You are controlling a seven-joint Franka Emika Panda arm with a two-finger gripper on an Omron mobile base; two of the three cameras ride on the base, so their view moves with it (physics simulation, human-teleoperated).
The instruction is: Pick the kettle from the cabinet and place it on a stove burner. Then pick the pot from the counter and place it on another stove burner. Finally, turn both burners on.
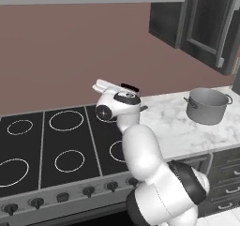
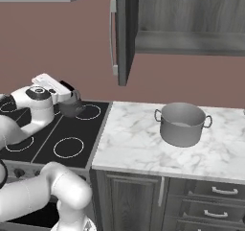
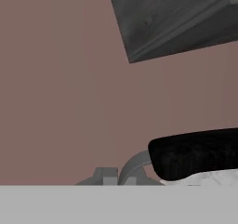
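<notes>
End effector (image 2: 72,102) clamped shut on kettle (image 2: 72,108) handle, low over cooktop (image 2: 48,144) rear; releasing off-ring or tilted risks tipping it toward pot (image 2: 183,124) side.

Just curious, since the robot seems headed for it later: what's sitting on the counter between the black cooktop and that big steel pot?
Nothing: in the right base view, only bare marble counter lies between the cooktop and the pot.

No legible text, labels, brand marks, numbers or signs appear in any view. The cooktop (image 1: 56,145) carries only plain white ring outlines, and its front knobs (image 1: 89,191) bear no readable markings.
</notes>
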